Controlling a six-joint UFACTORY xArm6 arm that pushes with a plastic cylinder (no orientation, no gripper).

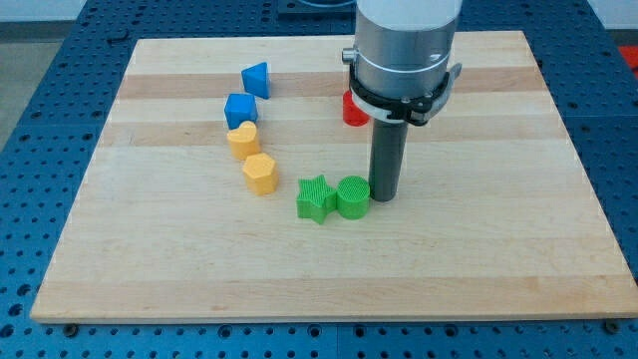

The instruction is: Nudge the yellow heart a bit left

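The yellow heart (242, 139) lies left of the board's centre, just below a blue cube (240, 108). My tip (384, 196) rests on the board to the view's right of the heart, touching or almost touching the right side of a green cylinder (353, 196). The rod (386, 160) stands upright under the arm's grey body (404, 50). The heart is well apart from the tip, with the green blocks between them lower down.
A yellow hexagon (260, 173) lies just below the heart. A green star (316, 197) touches the green cylinder's left. A blue triangular block (256, 78) sits above the cube. A red block (353, 108) is partly hidden behind the arm. The wooden board (150, 249) fills most of the view.
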